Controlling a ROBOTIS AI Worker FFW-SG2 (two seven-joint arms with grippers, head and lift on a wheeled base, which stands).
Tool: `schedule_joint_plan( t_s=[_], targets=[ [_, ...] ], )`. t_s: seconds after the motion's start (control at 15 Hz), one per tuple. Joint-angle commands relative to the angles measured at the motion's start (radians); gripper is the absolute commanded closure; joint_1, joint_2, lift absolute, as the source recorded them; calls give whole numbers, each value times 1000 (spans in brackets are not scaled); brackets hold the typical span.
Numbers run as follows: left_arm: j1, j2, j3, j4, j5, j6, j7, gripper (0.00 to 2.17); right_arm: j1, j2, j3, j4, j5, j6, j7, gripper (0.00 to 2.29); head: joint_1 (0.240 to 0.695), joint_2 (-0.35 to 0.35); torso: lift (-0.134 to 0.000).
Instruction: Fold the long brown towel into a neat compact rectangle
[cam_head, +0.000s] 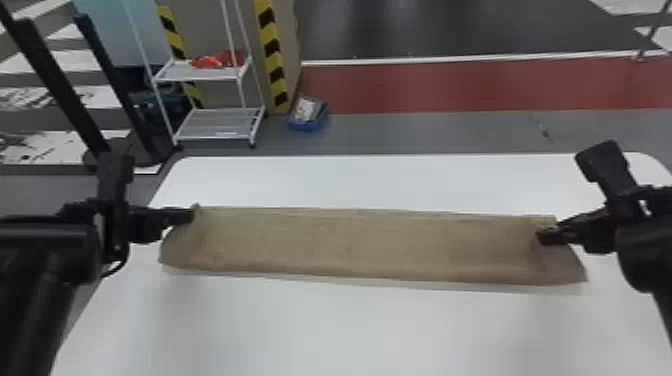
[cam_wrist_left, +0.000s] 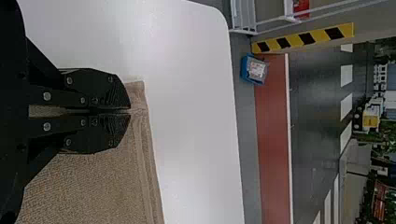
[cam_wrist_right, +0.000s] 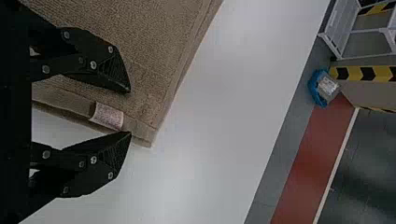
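the brown towel (cam_head: 360, 245) lies in a long strip across the worktop (cam_head: 350, 325). the left end effector (cam_wrist_left: 130, 111) is clamped on the brown towel near its far left corner; the right end effector (cam_wrist_right: 130, 112) has its fingers apart, astride the edge by a pale label (cam_wrist_right: 108, 115). if the left pulls alone – the right corner ungripped – the strip could skew, and a shallow right pinch might separate the layers
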Motion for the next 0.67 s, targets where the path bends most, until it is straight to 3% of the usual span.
schedule_joint_plan(
  t_s=[0.0,0.07,0.27,0.6],
  targets=[
    [0,3,3,0,0,-7,0,1085,-3,-4,-7,-6,-4,-3,0,859,695,109,-124],
    [0,3,5,0,0,-7,0,1085,-4,-4,-2,-6,-4,0,1,883,695,108,-124],
    [0,3,3,2,0,-19,0,1085,-6,-5,5,-6,10,9,4,461,695,109,-124],
    [0,2,1,2,0,-22,-2,1085,-6,-5,12,0,11,9,3,373,695,105,-124]
  ],
)
